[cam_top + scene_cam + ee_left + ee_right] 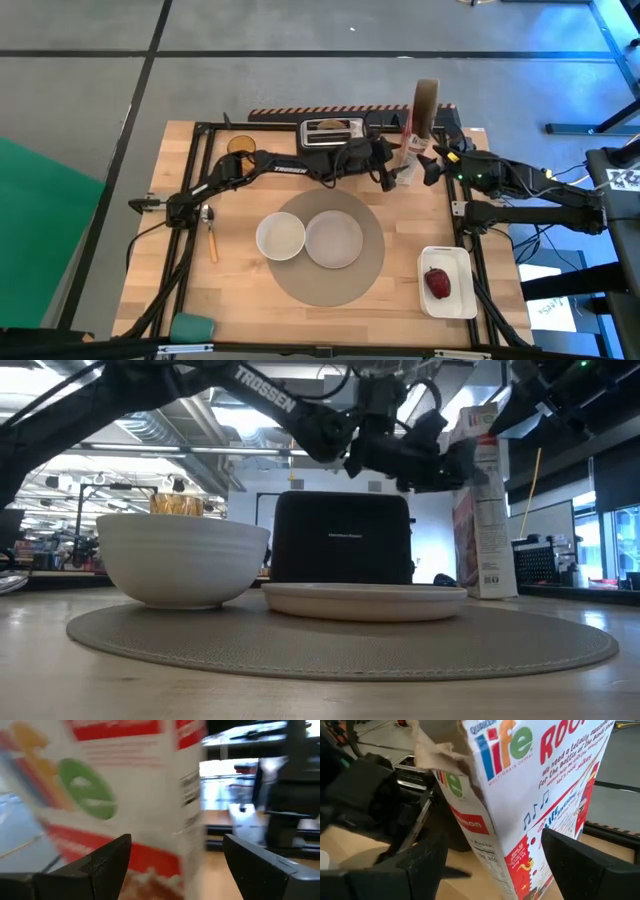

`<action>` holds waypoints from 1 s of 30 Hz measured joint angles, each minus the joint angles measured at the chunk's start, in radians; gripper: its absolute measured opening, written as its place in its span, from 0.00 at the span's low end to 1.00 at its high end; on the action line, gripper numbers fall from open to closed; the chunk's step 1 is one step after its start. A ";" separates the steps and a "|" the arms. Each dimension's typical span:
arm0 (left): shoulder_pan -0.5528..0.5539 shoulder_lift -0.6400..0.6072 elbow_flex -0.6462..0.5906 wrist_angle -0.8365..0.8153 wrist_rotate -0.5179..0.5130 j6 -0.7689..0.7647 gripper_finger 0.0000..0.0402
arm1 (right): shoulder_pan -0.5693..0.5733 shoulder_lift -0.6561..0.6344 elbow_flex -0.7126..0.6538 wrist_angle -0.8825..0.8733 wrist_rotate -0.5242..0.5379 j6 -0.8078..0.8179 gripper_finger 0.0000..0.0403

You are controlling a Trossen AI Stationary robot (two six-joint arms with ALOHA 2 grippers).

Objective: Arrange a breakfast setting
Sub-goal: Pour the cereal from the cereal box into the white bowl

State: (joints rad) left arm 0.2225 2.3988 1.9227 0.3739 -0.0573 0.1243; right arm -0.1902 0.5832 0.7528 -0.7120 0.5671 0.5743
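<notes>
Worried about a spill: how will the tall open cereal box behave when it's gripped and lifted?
The tall printed cardboard cereal box probably dents under a firm squeeze. Standing narrow and upright by the black toaster, it likely tips easily. Its torn-open top could spill if tilted.

A light wooden bench [250, 290] stands on a grey concrete floor [300, 90] crossed by dark seams. A green sheet [40, 250] covers the floor at nine o'clock. The low view shows bright ceiling lights [215, 435], exposed ducts [150, 425] and cluttered shelving [50, 545] beyond.
</notes>
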 joint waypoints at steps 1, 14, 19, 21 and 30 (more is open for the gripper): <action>0.000 0.004 0.007 0.007 0.044 0.002 0.77 | 0.000 0.005 0.000 0.000 0.000 0.000 0.76; -0.041 0.016 0.010 0.040 0.204 0.171 0.77 | 0.001 0.027 0.000 -0.002 0.026 -0.002 0.76; -0.033 0.016 0.010 0.041 0.184 0.174 0.77 | 0.001 0.073 0.000 -0.019 0.037 -0.046 0.76; -0.030 0.016 0.010 0.041 0.172 0.170 0.77 | 0.001 0.098 0.000 -0.020 0.036 -0.083 0.76; -0.029 0.016 0.010 0.024 0.180 0.166 0.77 | 0.000 0.194 0.000 -0.008 0.249 -0.083 0.76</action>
State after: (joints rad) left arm 0.1936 2.4144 1.9327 0.3982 0.1223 0.2905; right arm -0.1905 0.7776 0.7525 -0.7197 0.8156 0.4910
